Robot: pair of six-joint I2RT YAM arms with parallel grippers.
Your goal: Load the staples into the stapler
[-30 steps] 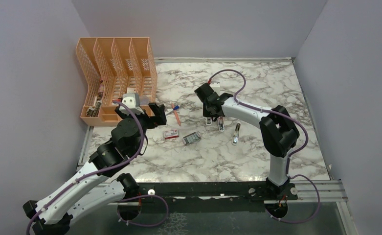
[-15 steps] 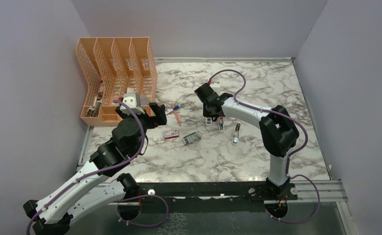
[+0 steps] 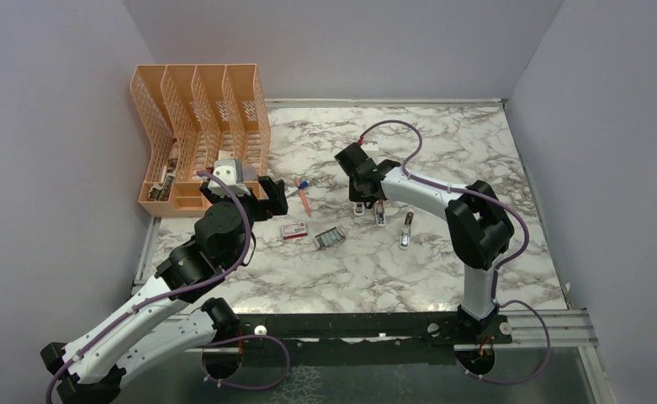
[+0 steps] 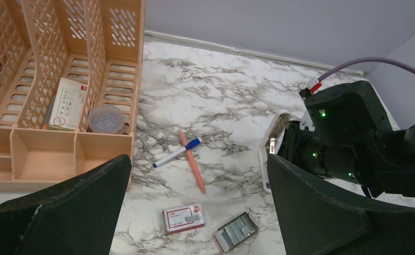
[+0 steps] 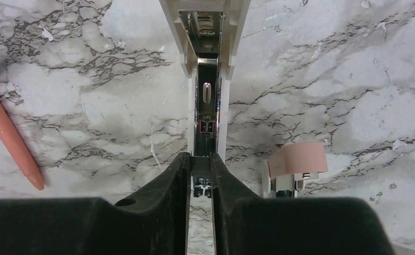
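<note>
Organizer [image 3: 198,126], orange and latticed, stands well to the left of the stapler [image 5: 208,79] and farther back. A round lidded jar [image 4: 106,118] sits in its compartment closest to the stapler, and a white carton in the next one to the left.

The left gripper [image 4: 198,164] hangs left of the stapler with its fingers spread wide, holding nothing.

An orange pen [image 4: 193,172] and a white marker [image 4: 176,153] with a blue cap lie crossed on the marble, near the stapler's left side.

A red-and-white box [image 4: 184,219] lies left of the stapler and nearer the arm bases. The other staples [image 4: 237,231], a grey block, rest loose on the marble just beside the box, on its stapler side. They lie apart from the stapler.

The stapler lies open, its white cover swung up and its silver inner rail exposed. The right gripper [image 5: 201,170] holds a small grey strip of staples between its fingertips, over the rail.

A pink block [image 5: 296,158] sits just right of the stapler.
</note>
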